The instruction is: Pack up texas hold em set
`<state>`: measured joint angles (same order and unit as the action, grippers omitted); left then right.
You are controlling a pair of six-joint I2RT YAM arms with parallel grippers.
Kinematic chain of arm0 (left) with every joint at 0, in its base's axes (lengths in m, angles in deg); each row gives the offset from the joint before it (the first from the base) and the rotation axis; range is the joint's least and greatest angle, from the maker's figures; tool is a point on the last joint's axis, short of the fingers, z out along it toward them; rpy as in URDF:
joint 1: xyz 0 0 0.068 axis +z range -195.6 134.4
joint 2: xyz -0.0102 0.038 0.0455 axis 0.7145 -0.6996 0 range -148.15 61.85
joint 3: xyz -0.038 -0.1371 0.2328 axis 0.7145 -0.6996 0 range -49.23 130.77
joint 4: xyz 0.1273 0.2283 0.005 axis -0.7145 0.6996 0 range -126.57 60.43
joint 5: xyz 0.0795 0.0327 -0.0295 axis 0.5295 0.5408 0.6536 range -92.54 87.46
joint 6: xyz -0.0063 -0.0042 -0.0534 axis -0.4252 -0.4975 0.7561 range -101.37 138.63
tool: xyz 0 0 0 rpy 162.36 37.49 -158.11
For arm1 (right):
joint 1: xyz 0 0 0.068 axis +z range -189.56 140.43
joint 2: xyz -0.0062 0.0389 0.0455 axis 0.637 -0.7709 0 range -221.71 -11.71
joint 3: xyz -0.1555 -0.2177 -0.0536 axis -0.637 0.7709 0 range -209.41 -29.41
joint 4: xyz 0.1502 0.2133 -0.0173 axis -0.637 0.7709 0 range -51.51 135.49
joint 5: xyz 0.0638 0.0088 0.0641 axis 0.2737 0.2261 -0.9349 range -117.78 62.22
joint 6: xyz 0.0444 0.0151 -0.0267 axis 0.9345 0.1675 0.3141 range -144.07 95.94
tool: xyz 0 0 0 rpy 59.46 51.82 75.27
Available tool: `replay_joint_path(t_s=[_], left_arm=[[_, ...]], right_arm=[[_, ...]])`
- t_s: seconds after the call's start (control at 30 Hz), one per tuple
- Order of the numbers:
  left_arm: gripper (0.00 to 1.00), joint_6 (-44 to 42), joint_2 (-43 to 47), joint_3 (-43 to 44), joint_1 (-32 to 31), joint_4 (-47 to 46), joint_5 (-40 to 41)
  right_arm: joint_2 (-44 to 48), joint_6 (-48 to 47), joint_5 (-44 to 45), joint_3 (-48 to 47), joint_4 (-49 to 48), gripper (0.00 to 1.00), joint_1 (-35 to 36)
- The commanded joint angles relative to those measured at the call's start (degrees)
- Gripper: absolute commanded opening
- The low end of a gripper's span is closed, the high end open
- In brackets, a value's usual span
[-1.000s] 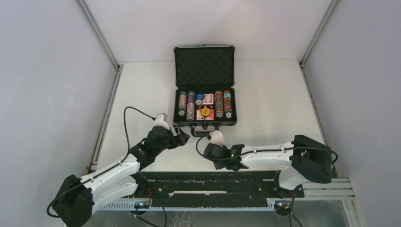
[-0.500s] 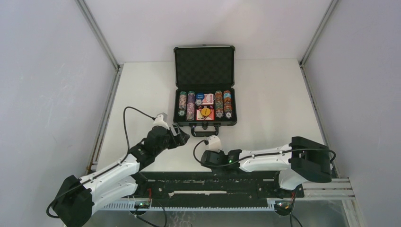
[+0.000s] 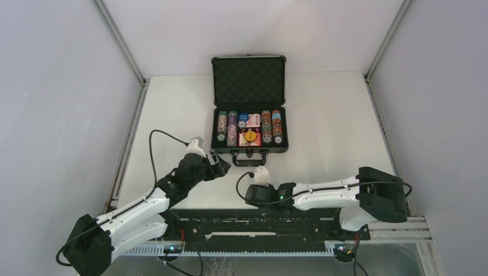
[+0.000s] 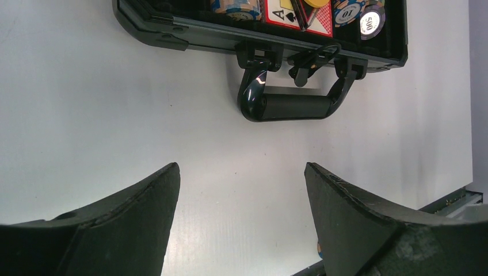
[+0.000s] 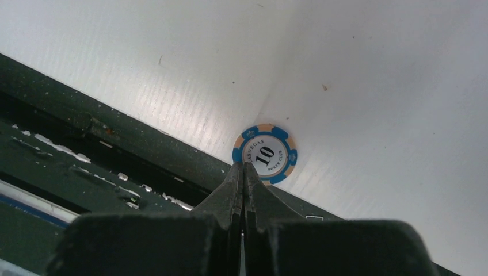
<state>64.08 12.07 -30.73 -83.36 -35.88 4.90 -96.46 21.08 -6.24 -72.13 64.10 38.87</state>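
White table (image 3: 334,115), pale grey enclosure walls (image 3: 57,86), black rail (image 3: 259,221) along the near edge. Briefcase (image 3: 248,80) sits far-centre with its lid open. Chip rows (image 3: 232,127) flank the red card boxes (image 3: 253,121) inside it. Left gripper (image 4: 241,172) is spread wide and holds nothing, over bare table just short of the case handle (image 4: 296,106). Right gripper (image 5: 243,167) is pinched fully closed. Its tips appear to touch the rim of a loose blue "10" chip (image 5: 265,154) lying flat beside the rail.

Left arm (image 3: 144,207) angled forward and rightward, left gripper (image 4: 241,172) spread wide — right arm (image 3: 325,192) lay stretched leftward, low, right gripper (image 5: 242,168) pinched fully shut.
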Motion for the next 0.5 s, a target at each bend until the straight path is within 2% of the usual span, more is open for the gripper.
replay_joint_path(t_s=[0.0,0.23,0.47], left_arm=[[0.84,-0.9,0.9,1.0,-0.1,-0.8,1.1],[0.84,-0.9,0.9,1.0,0.0,-0.7,1.3],[0.84,-0.8,0.7,1.2,0.0,-0.8,1.2]], right_arm=[[4.5,-0.4,2.7,-1.9,1.7,0.0,0.4],[6.9,-3.9,3.6,-2.0,3.4,0.0,-4.4],[5.1,-8.8,-0.2,-1.8,0.5,0.0,-10.8]])
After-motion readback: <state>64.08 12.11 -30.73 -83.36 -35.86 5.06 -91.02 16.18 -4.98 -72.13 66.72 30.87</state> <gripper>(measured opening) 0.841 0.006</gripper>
